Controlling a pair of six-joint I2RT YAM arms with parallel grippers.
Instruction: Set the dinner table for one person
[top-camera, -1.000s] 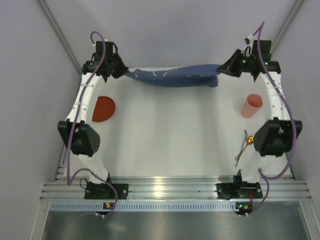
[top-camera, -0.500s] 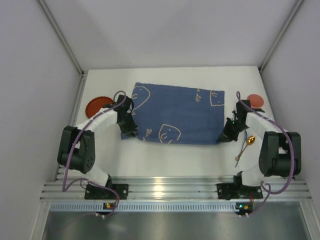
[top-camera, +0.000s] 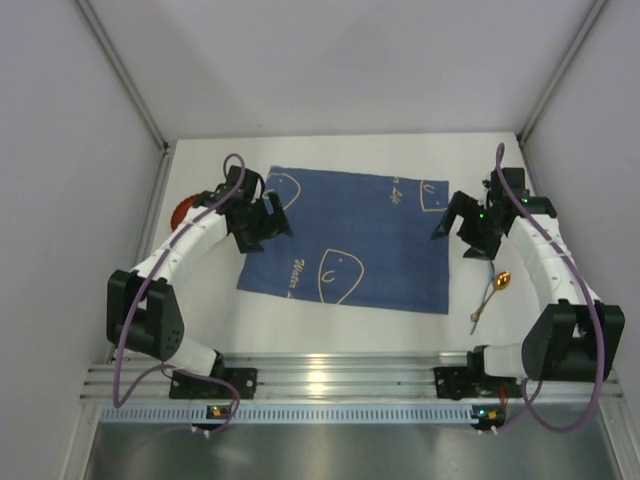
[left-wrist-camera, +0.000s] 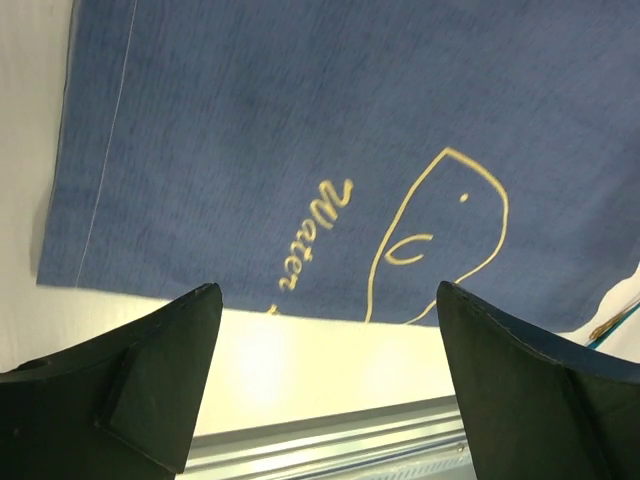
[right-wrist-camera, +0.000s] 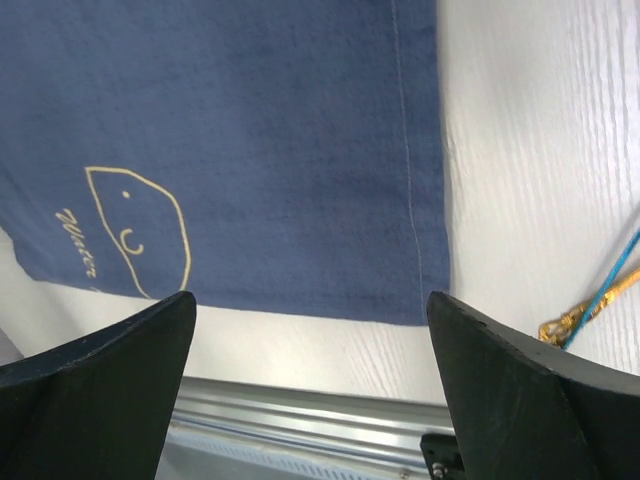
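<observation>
The blue cloth mat (top-camera: 345, 235) with white line drawings lies spread flat on the white dinner table (top-camera: 340, 335). My left gripper (top-camera: 272, 226) hovers over the mat's left part, open and holding nothing. My right gripper (top-camera: 455, 230) hovers at the mat's right edge, also open and empty. In the left wrist view the mat (left-wrist-camera: 300, 130) fills the area beyond the wide-apart fingers (left-wrist-camera: 160, 370). The right wrist view shows the mat's near right corner (right-wrist-camera: 400, 290) and bare table between its fingers (right-wrist-camera: 520, 390).
A gold spoon (top-camera: 492, 294) lies right of the mat, its end (right-wrist-camera: 562, 324) visible in the right wrist view. A red plate (top-camera: 184, 208) peeks out behind my left arm. The ribbed aluminium rail (top-camera: 350, 380) runs along the near edge. Grey walls enclose three sides.
A second ago both grippers held the mat bunched at the far edge. They drew it toward me, laid it flat, then let go and opened.
</observation>
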